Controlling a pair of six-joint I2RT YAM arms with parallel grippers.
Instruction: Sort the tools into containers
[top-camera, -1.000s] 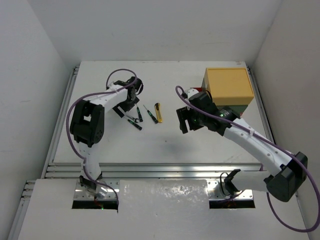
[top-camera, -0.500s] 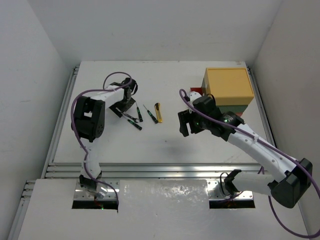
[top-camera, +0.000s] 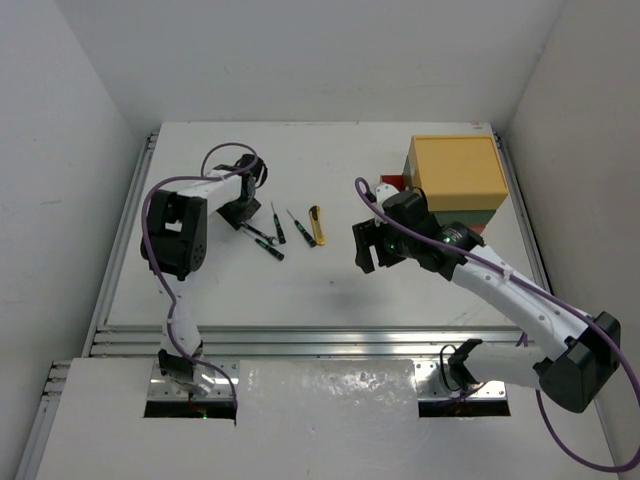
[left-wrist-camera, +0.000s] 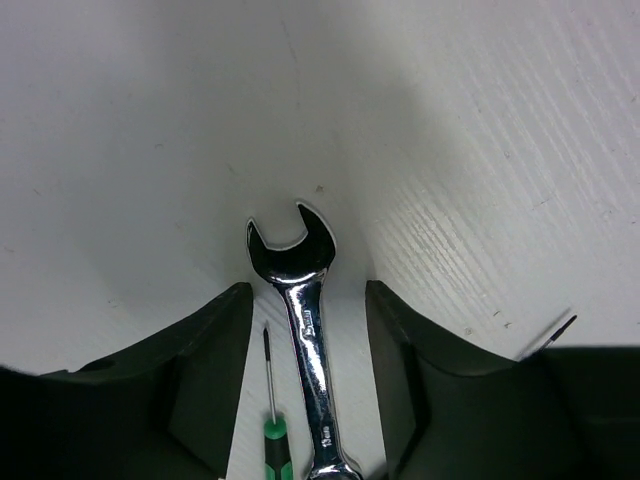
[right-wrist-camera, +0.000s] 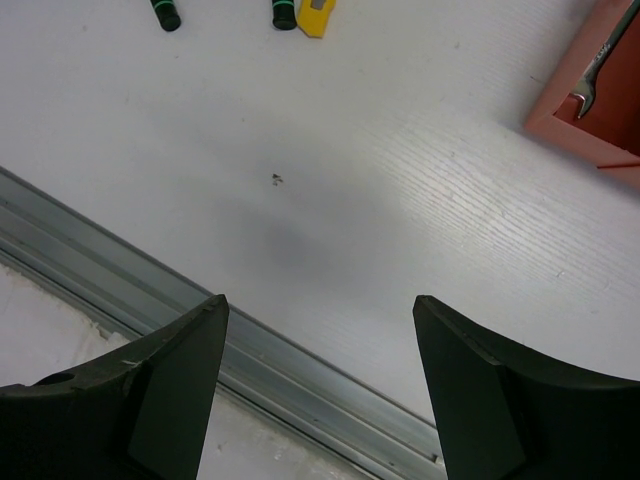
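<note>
Left claw (top-camera: 242, 208) slid left vs a second ago. Now partly open and closing, straddling silver wrench (left-wrist-camera: 305, 310) flat on worktop (top-camera: 300, 290), not pinching it. Screwdriver (left-wrist-camera: 270, 440) just beside wrench. Other screwdrivers (top-camera: 277, 223) and utility knife (top-camera: 318, 226) mid-worktop. Right claw (top-camera: 364, 246) barely moved, open, empty, over bare patch with near-edge rail (right-wrist-camera: 300, 400) close. Second wrench (right-wrist-camera: 598, 60) sits in red-orange drawer (right-wrist-camera: 585, 140), far right under yellow box (top-camera: 458, 172).

top: overhead, whole table (top-camera: 330, 290) | wrists: close, looking down | shared: screwdrivers (top-camera: 277, 228)
</note>
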